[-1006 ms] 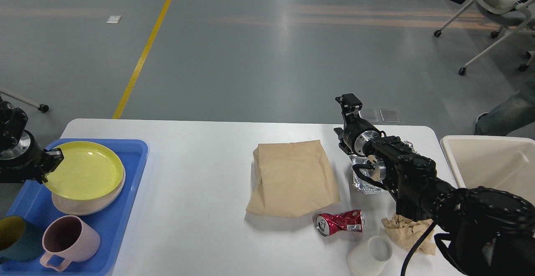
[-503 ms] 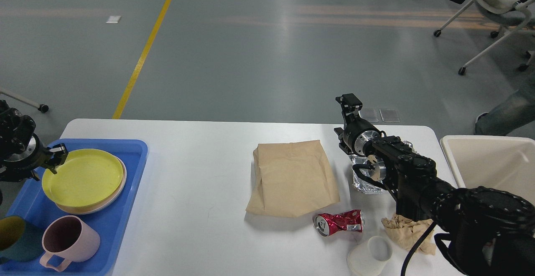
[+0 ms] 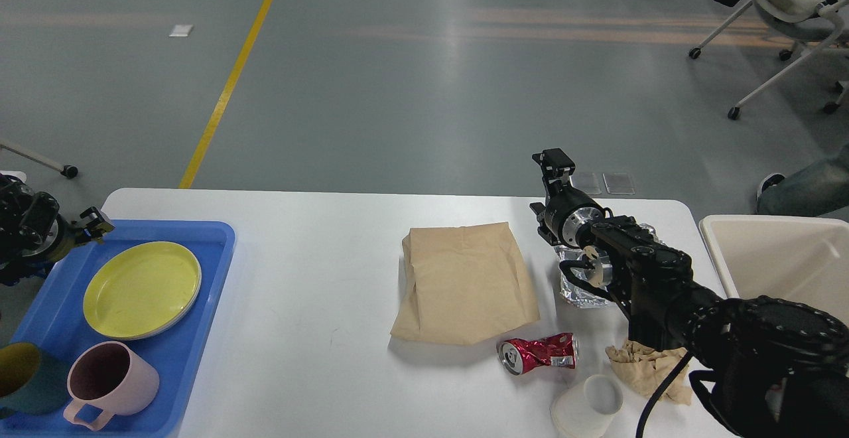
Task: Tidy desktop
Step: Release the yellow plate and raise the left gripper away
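Right hand (image 3: 556,161) end-on, fingers indistinct, foil (image 3: 578,285) partly hidden behind arm

No words, brands or numbers can be read; the crushed red can (image 3: 538,352) at lower right bears print too small to read.

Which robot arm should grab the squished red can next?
Probably the right. The right gripper is up over the right half of the desktop, where the red can lies beside the brown paper bag. The left gripper is far off by the blue tray.
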Robot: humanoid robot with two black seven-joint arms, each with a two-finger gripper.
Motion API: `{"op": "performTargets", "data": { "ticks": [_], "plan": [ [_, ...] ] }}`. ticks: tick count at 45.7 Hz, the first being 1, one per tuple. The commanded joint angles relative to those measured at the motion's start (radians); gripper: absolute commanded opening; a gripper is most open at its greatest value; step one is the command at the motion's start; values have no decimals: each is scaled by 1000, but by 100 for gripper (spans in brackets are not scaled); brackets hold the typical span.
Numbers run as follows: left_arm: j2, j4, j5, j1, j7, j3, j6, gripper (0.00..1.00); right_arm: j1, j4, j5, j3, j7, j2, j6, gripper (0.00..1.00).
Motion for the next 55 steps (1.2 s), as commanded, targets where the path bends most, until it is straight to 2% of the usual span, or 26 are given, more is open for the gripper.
{"op": "performTargets", "data": {
  "ticks": [1, 5, 9, 13, 18, 21, 36, 55],
  "plan": [
    [-9, 0, -3, -1, -6, -86, 6, 95, 0, 0, 0, 0, 0, 0, 0, 100],
    [-5, 1, -4, 0, -9, -201, 29, 96, 0, 0, 0, 0, 0, 0, 0, 100],
    [0, 1, -4, 11, -30, -342, 74, 96, 0, 0, 0, 0, 0, 0, -1, 100],
    [-1, 1, -4, 35, -47, -479, 149, 96, 0, 0, 0, 0, 0, 0, -1, 100],
    [-11, 1, -4, 46, -49, -623, 255, 96, 0, 0, 0, 0, 0, 0, 0, 100],
    [-9, 1, -4, 45, -49, -697, 290, 96, 0, 0, 0, 0, 0, 0, 0, 100],
    [-6, 1, -7, 39, -47, -1000, 295, 96, 0, 0, 0, 0, 0, 0, 0, 100],
    [15, 1, -211, 43, -49, -1530, 293, 96, 0, 0, 0, 0, 0, 0, 0, 100]
  ]
}}
